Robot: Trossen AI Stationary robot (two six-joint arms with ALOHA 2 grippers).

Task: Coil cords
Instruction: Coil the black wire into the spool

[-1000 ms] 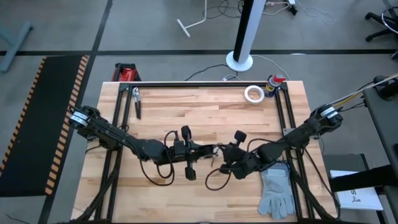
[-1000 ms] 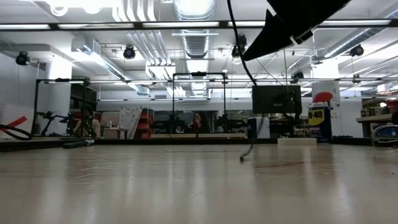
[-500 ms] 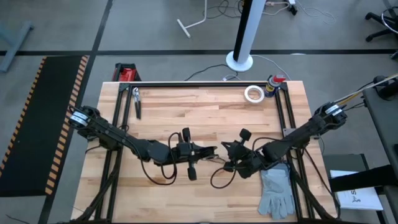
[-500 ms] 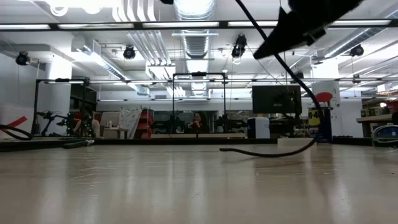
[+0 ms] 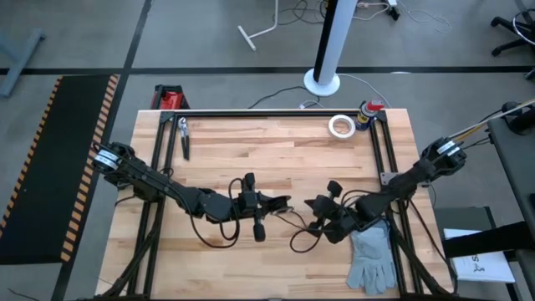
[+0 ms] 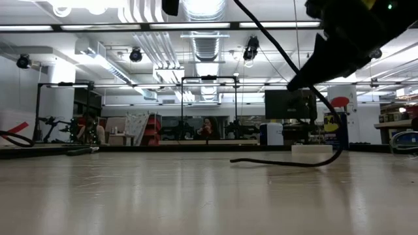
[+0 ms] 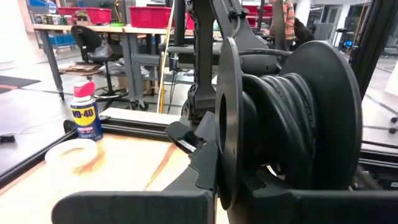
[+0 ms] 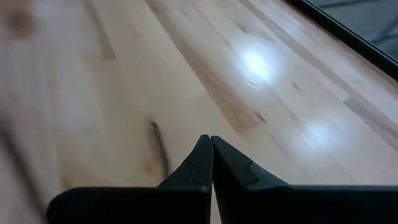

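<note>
Where the high view looks down on the wooden table (image 5: 276,142), my left gripper (image 5: 280,203) sits just left of centre and my right gripper (image 5: 311,206) just right of it, both in the lower half of the frame. Item: black cord (image 5: 298,244), wound on the spool in my left gripper, with a loose tail between the two grippers. Item: grey glove (image 5: 372,257), lower right, beside my right arm. Item: white tape roll (image 5: 340,126) and spray can (image 5: 368,111), upper right. Item: pliers (image 5: 183,136), upper left.

Low view: the cord (image 6: 287,162) lies along the tabletop at centre right and curves up toward a dark arm at upper right.

Left wrist view: my left fingers grip a black spool (image 7: 286,124) wound with cord, filling the right half; tape roll (image 7: 73,155) and spray can (image 7: 85,112) at left.

Right wrist view: my right fingers (image 8: 200,163) meet at the tips, pressed together at bottom centre over bare wood; whether anything sits between them, I cannot tell.
</note>
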